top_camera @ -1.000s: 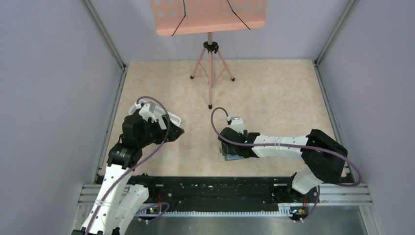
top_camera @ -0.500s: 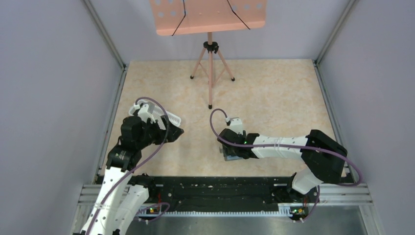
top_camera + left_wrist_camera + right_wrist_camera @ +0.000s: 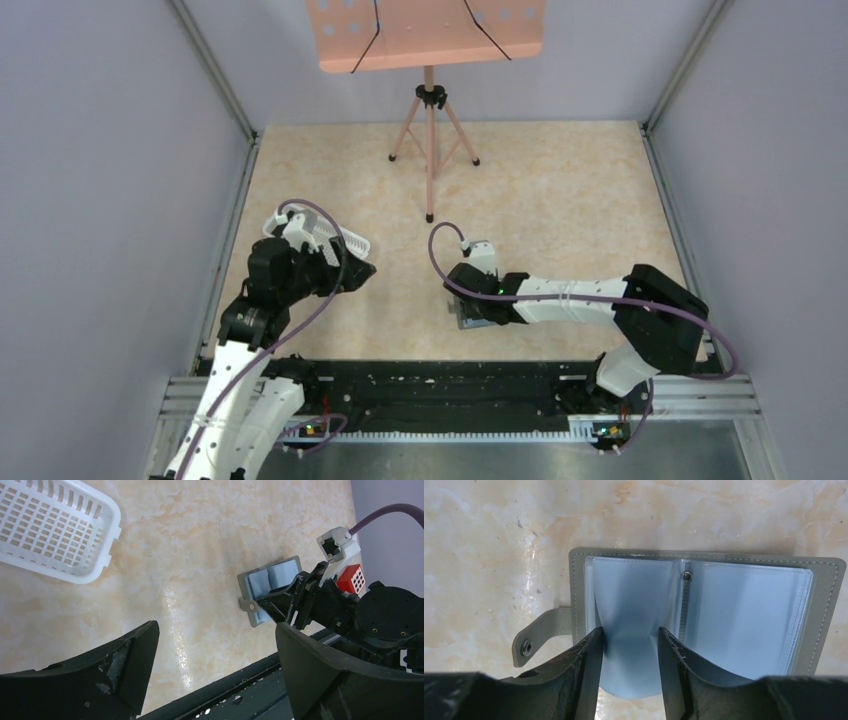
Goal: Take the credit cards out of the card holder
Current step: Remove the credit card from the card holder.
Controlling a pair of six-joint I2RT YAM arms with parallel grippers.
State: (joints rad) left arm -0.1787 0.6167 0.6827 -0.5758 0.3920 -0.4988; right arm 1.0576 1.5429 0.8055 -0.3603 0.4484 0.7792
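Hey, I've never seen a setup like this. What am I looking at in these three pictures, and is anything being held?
These are two robot arms bolted at the near edge of a table. The overhead picture shows both, the left arm and the right arm. The other two pictures come from a camera on each wrist, so each shows its own tool at the bottom.

On the table lie a white basket and an opened grey card holder. A red card shows beside the right arm. A pink music stand stands at the back.

The left tool is open and holds nothing. The right tool straddles a clear pocket of the holder; I cannot tell whether it grips it.
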